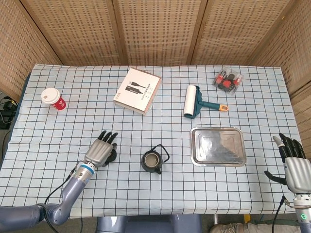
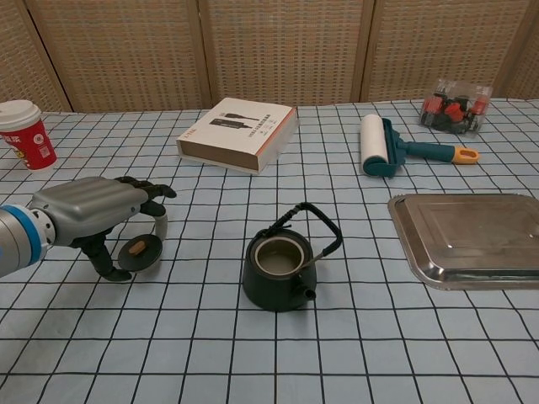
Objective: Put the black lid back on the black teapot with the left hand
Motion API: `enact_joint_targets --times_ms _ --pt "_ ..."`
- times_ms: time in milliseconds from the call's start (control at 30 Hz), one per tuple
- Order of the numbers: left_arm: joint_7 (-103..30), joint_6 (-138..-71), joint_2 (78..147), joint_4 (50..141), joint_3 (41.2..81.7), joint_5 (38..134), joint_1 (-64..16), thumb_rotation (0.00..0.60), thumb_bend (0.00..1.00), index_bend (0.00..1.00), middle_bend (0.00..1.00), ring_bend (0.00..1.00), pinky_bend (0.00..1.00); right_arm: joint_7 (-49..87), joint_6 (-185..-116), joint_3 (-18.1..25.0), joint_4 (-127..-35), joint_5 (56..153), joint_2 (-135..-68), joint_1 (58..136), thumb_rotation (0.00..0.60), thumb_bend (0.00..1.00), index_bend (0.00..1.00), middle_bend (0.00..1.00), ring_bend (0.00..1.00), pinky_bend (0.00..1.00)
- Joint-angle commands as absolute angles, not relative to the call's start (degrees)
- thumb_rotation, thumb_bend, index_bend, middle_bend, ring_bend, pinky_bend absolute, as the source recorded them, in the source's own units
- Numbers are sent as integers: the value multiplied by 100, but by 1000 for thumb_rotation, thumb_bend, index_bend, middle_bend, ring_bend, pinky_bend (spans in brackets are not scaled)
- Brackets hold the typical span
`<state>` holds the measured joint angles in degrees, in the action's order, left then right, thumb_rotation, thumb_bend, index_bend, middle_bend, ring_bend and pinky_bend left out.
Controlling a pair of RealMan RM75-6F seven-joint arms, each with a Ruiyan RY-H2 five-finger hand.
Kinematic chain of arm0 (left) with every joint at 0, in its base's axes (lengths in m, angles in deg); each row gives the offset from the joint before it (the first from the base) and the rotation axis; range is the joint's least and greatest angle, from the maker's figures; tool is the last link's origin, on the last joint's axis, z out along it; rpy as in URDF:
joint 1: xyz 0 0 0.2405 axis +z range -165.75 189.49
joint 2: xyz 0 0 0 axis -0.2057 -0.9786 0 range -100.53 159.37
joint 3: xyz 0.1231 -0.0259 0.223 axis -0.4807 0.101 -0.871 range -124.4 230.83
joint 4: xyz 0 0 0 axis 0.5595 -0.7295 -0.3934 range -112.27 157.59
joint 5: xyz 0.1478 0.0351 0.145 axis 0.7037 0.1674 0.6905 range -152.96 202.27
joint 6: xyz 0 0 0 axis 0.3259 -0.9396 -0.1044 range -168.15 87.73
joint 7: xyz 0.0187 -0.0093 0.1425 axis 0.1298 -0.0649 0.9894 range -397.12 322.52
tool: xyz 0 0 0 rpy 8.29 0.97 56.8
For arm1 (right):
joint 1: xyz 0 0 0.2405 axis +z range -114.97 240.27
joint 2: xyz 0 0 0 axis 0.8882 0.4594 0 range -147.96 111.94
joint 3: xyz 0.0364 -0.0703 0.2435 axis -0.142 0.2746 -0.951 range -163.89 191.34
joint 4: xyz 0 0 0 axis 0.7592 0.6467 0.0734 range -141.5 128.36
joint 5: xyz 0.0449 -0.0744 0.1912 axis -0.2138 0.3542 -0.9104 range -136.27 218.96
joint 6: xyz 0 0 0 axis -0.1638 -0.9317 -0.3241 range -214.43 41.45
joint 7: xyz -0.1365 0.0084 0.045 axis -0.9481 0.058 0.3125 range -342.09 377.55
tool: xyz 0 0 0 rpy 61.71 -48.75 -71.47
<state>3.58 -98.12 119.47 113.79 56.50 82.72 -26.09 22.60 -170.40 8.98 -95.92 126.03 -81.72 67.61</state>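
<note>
Pinching the tilted black lid (image 2: 140,252) in the left robot hand (image 2: 94,210), beside the open teapot (image 2: 279,270) near the tabletop's (image 2: 354,353) front edge.

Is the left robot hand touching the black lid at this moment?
Touching. In the chest view the left robot hand grips the black lid between thumb and fingers, tilted off the tablecloth. The black teapot stands apart, uncovered.

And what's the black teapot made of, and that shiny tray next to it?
The black teapot looks like cast iron or dark glazed ceramic: dull black, thick-walled, with a thin wire handle. The look leaves it open. The tray looks like polished steel, silvery and reflecting light. The lid in the left hand is the same matte black, with a brown, maybe wooden, knob.
</note>
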Motion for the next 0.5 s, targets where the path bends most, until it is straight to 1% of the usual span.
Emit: enact_joint_targets --times_ms 33,267,433,500 --pt "281 -9931 11786 11622 5680 8454 -2605 600 288 445 0 0 0 2269 -17033 894 -9591 12589 -8167 6759 600 39 0 0 0 0" --pt "324 -9975 11450 12370 5798 8742 -2767 600 288 444 0 0 0 2304 -16951 873 -9557 12499 -8159 6778 600 39 0 0 0 0" --pt "472 -9852 11507 12607 5940 8686 -2994 600 288 444 0 0 0 2375 -16916 835 -9523 12410 -8144 6781 600 38 0 0 0 0" --pt "621 -9777 11643 12626 6016 8600 -3155 600 289 445 0 0 0 2456 -16866 803 -9477 12327 -8135 6788 600 39 0 0 0 0"
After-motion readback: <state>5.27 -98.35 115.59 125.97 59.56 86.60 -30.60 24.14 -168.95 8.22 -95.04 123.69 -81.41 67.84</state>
